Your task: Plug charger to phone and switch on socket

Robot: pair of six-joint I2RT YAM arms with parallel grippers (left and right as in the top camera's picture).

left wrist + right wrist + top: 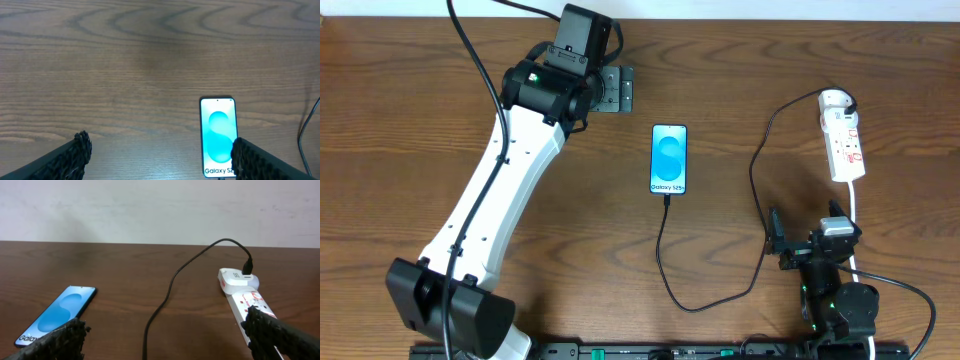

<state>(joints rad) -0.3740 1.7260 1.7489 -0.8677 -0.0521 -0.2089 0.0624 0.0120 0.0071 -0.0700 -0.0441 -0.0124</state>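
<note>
The right end effector (pixel 165 321) stands wide open and holds nothing. It hovers low at the near right of the brown wooden desk (pixel 410 90), and the white elongated plastic power strip with red markings (pixel 248 300) lies just beyond its right finger. The left end effector (pixel 161 145) is also wide open and empty, at the far left, well apart from everything.

In the middle of the desk lies the slim rectangular phone with a black edge and a blue-teal screen (pixel 669 160), flat and face up. The thin black charger cable (pixel 672 270) seems already to sit in its near short end. From there it loops near, then runs far and right into the rounded white plug (pixel 238 280) on the strip.

I judge the cable soft and floppy, so hold it only at the stiff tip. The phone is smooth glass, slippery and fragile, and is better left alone. The strip is stiff but light and may slide, so press a switch straight down. Which switch to press is too small to tell
</note>
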